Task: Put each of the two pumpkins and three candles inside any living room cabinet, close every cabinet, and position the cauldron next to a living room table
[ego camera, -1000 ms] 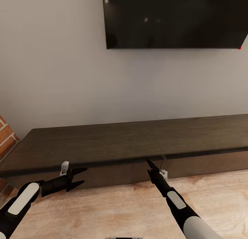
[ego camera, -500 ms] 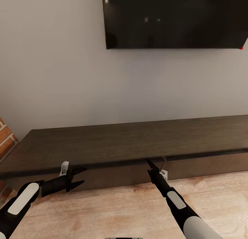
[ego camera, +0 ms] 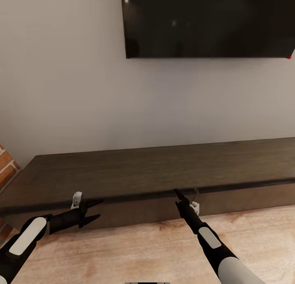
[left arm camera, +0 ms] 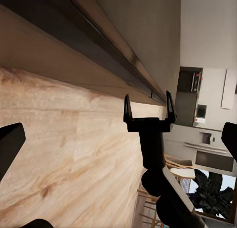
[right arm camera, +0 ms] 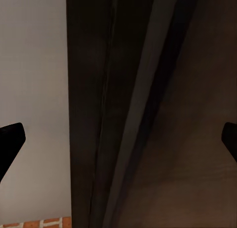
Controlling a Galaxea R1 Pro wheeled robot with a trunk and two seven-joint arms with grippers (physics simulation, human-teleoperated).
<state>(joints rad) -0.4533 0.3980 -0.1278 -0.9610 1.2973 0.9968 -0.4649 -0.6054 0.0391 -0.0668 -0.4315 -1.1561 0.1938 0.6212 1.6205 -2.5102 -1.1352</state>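
Your left gripper (ego camera: 95,209) sits low over the wooden floor (ego camera: 135,251), fingers spread apart and holding nothing, its tips pointing along the base of the cabinet (ego camera: 155,169), whose front rises just beyond them. In the left wrist view you look across at your right gripper (left arm camera: 149,109), both prongs parted and bare, tips at the cabinet's front edge. From the head view, your right gripper (ego camera: 178,194) reaches up to that front edge, right at a seam between two drawer fronts; touching or just short, you cannot tell. Its own wrist view has the dark wood lip (right arm camera: 133,114) directly ahead of the open fingers. Past both hands, the long dark top stretches away, drawers shut. Beyond it the grey wall (ego camera: 61,79) and the black television (ego camera: 209,21) above.
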